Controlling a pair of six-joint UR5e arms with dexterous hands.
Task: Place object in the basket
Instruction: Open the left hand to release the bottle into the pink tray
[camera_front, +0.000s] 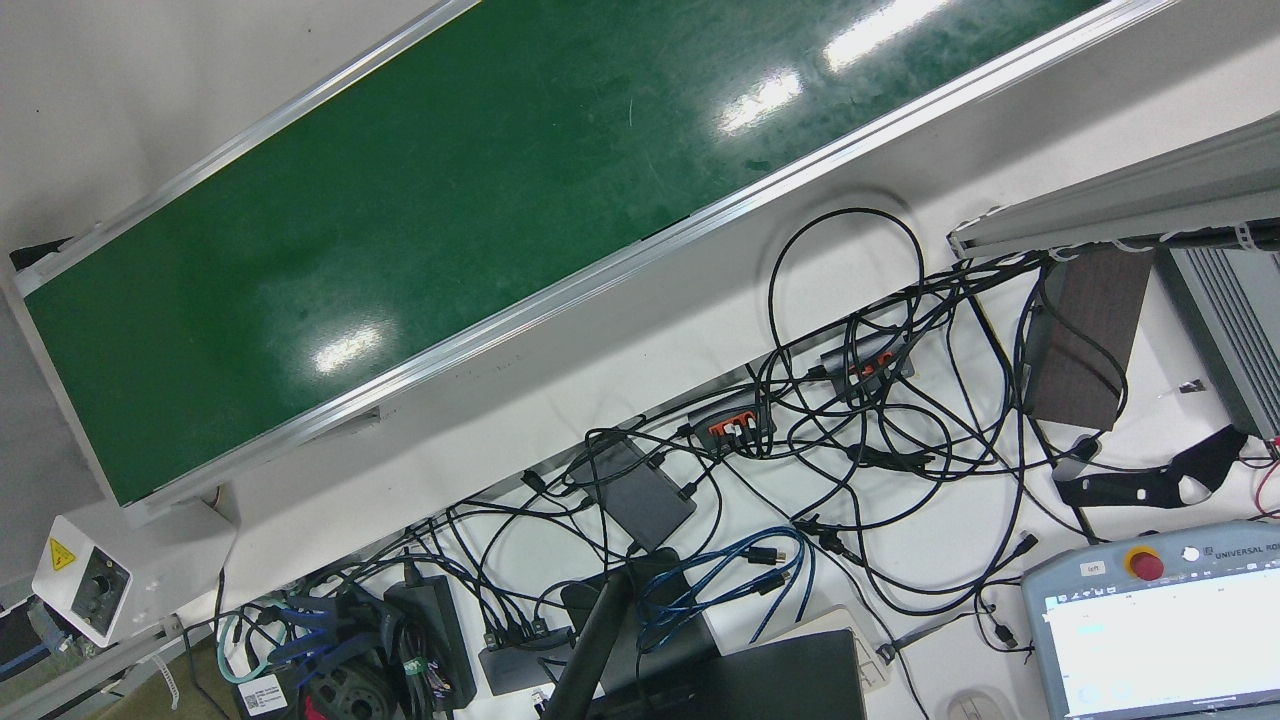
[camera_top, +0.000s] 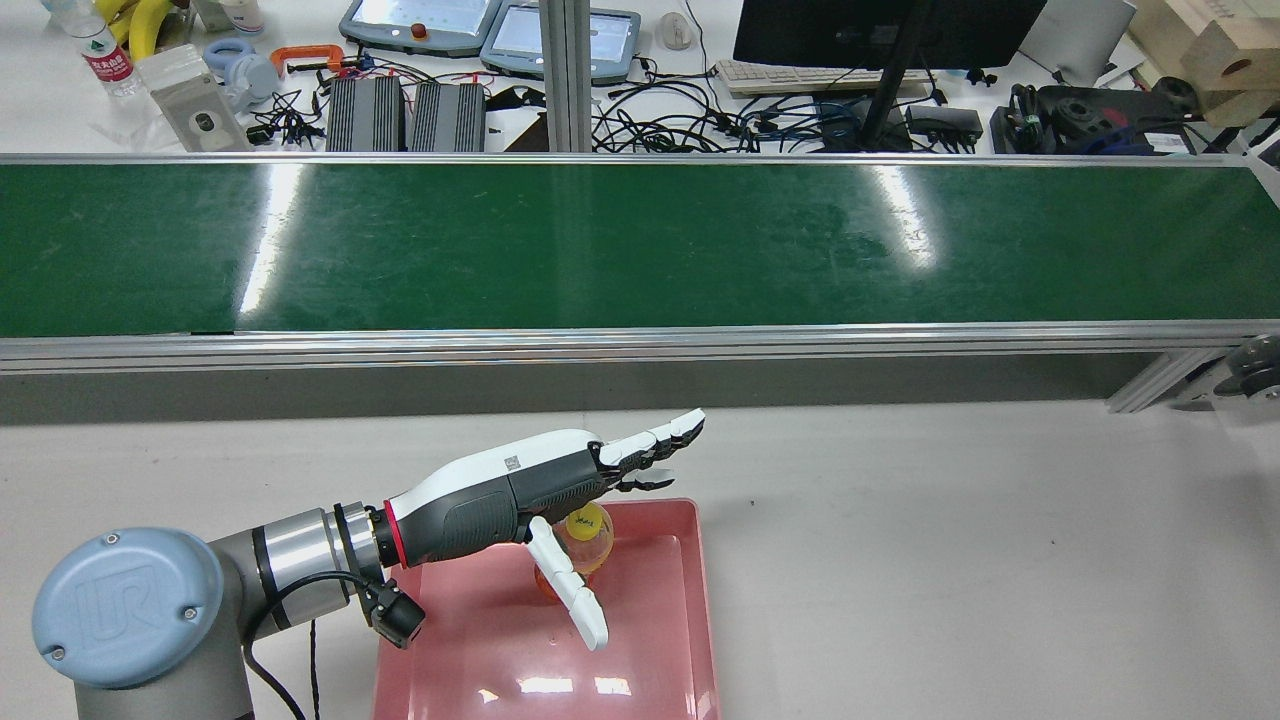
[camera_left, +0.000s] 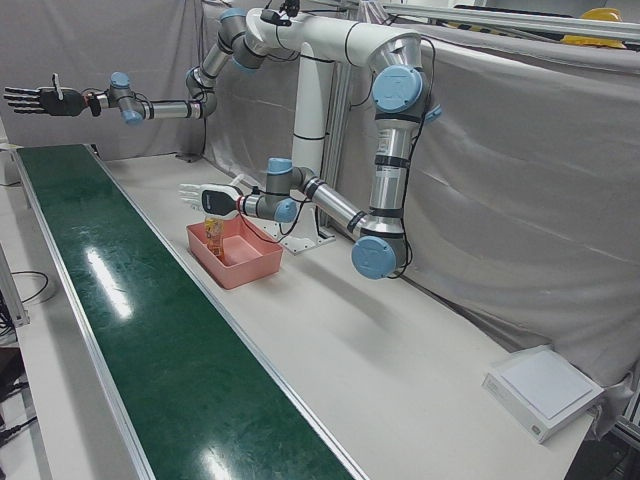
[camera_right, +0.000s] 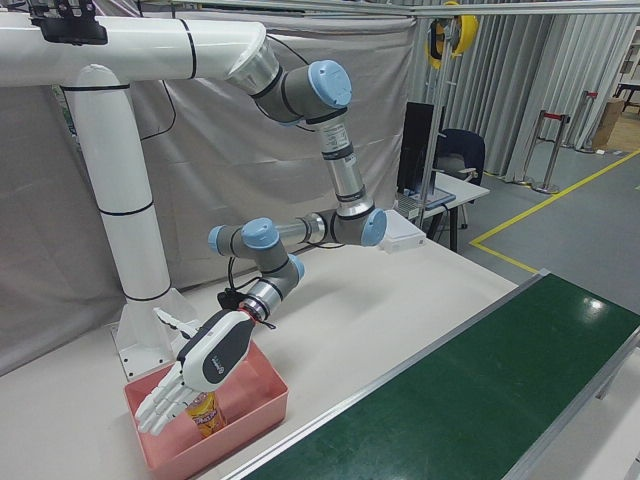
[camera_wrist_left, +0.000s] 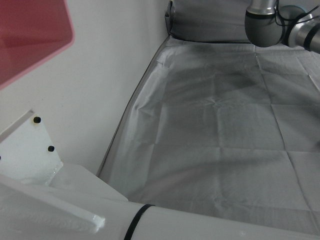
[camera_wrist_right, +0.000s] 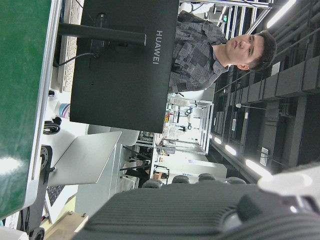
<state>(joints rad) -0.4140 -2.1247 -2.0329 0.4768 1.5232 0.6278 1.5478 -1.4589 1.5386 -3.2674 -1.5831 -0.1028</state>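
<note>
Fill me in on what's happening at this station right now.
The left hand hovers with fingers spread over a pink basket on the white table. An orange bottle with a yellow cap stands upright inside the basket, just under the hand, which isn't gripping it. The right hand is raised, open and empty, far off above the end of the green conveyor belt.
</note>
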